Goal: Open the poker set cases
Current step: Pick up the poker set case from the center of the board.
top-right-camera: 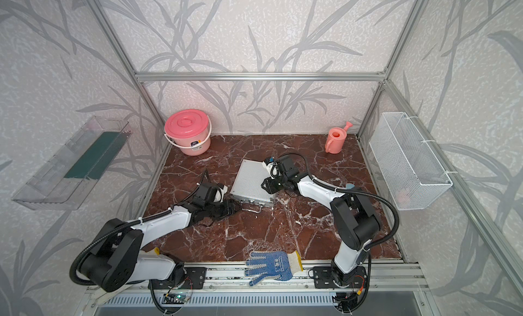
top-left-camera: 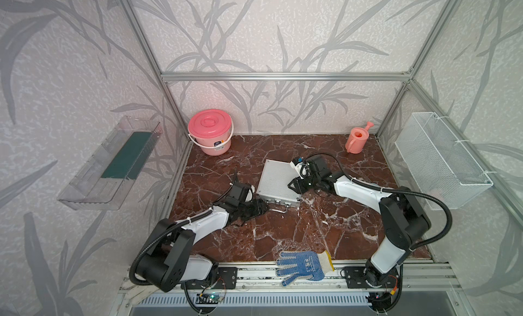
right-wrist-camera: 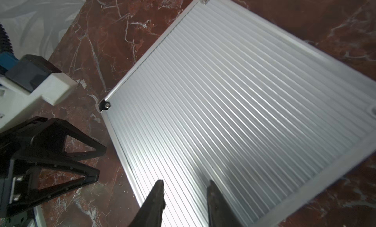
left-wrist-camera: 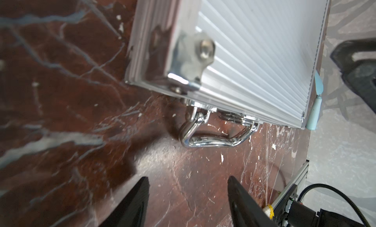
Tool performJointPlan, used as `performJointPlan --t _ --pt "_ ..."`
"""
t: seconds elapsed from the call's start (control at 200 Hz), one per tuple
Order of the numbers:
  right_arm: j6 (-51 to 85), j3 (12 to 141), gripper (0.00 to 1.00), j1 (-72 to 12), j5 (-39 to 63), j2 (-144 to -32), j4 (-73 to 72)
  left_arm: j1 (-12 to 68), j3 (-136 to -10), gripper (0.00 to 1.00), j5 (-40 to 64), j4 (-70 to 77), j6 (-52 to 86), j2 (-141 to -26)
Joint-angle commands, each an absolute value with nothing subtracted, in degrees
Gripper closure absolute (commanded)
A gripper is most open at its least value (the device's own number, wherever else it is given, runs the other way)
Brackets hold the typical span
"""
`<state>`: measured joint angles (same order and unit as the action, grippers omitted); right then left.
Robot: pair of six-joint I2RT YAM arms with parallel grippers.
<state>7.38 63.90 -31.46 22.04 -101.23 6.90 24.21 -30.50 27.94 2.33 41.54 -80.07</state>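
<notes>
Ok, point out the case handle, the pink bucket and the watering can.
case handle [left-wrist-camera: 211, 143]: left wrist view, chrome bar.
pink bucket [top-left-camera: 210, 122]: in a top view, its lid.
watering can [top-left-camera: 356, 143]: in a top view, its body.

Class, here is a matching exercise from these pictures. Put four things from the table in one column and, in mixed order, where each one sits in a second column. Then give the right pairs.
Things
1. bucket
2. watering can
3. glove
4. case

Places
A. middle of the table, lid down
B. far corner, robot's left side
C. front edge, partly on the metal rail
D. far corner, robot's right side

Pairs: 1-B, 2-D, 3-C, 4-A
</notes>
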Motion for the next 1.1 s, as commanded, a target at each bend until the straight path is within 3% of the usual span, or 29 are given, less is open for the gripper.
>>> performJointPlan --t 0.0,0.46,0.94,1.095 --pt "6.09 66.42 0.65 -30.4 24.74 -104.17 6.95 23.84 -29.54 0.41 31.01 12.76 40.38 -83.51" --pt "7.04 68.64 0.69 -28.82 28.98 -113.2 0.61 23.71 -26.02 0.5 35.63 32.21 36.13 -94.9" --pt "9.68 65.44 0.71 -28.8 26.63 -113.82 -2.47 23.59 -25.2 0.74 36.21 27.9 38.07 -87.89" --pt "10.48 60.56 0.57 -28.68 24.83 -104.01 0.21 23.59 -27.04 0.84 36.61 27.83 38.09 -90.59"
